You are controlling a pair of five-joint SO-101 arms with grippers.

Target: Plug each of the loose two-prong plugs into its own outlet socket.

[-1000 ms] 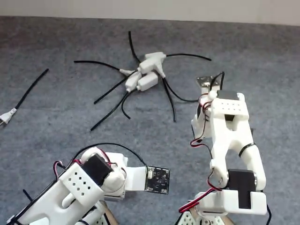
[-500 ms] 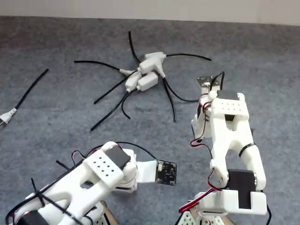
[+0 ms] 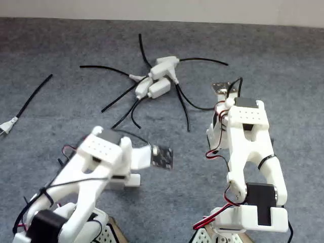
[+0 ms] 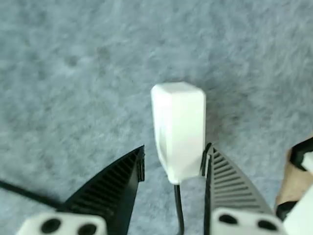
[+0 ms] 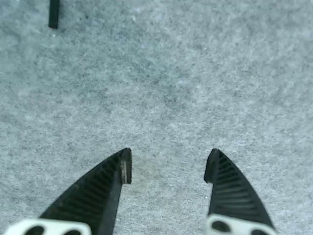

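A white block (image 4: pixel 178 127) with a thin black cord (image 4: pixel 178 215) lies on the grey carpet between the fingers of my left gripper (image 4: pixel 175 159). The gripper is open; the block sits close against one finger, with carpet showing between it and the other. In the high view the left arm (image 3: pixel 104 152) stands at the front left. A cluster of white sockets and plugs (image 3: pixel 158 78) with black cords lies at the back centre. One loose plug (image 3: pixel 6 125) lies at the far left edge. My right gripper (image 5: pixel 168 166) is open over bare carpet.
The right arm (image 3: pixel 246 131) stands at the front right, with a black cord (image 3: pixel 183 104) curving just left of it. A cord end (image 5: pixel 54 12) lies ahead of the right gripper. The loose plug's cord (image 3: pixel 35 96) runs diagonally at the left.
The left arm has come down and swung away from the front edge toward the table's middle. The right arm and the cluster have not moved.
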